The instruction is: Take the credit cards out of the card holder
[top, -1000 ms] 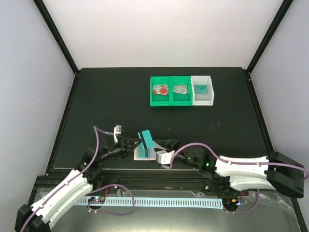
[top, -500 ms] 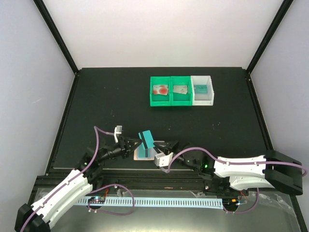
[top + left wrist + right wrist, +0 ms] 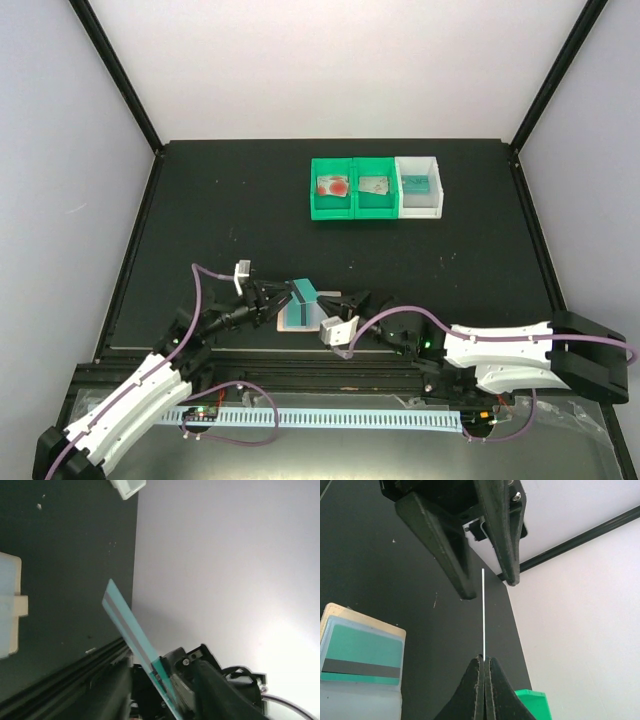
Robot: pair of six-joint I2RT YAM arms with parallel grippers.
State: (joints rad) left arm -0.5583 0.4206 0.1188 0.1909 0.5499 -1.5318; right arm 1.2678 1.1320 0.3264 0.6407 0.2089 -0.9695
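A teal credit card (image 3: pixel 304 292) stands on edge above the peach card holder (image 3: pixel 297 318), between my two grippers. My right gripper (image 3: pixel 331 298) is shut on this card; in the right wrist view (image 3: pixel 484 661) the card (image 3: pixel 483 615) shows as a thin edge-on line. My left gripper (image 3: pixel 282 297) is open, and its fingers (image 3: pixel 447 545) straddle the card's far end without visibly touching it. In the left wrist view the card (image 3: pixel 127 627) runs between my blurred jaws (image 3: pixel 165 692). The holder (image 3: pixel 360 655) lies open with another teal card (image 3: pixel 362 661) in its pale blue pocket.
Two green bins (image 3: pixel 333 205) (image 3: pixel 376 205) and a white bin (image 3: pixel 418 205) stand in a row at the back. They hold a red-blotch card (image 3: pixel 332 186), a silver card (image 3: pixel 374 185) and a teal card (image 3: pixel 420 181). The table's near rail runs just in front of both grippers.
The right gripper has barely moved and is shut on the teal card. The card has tipped more edge-on and sits slightly lower. The left arm has barely moved.
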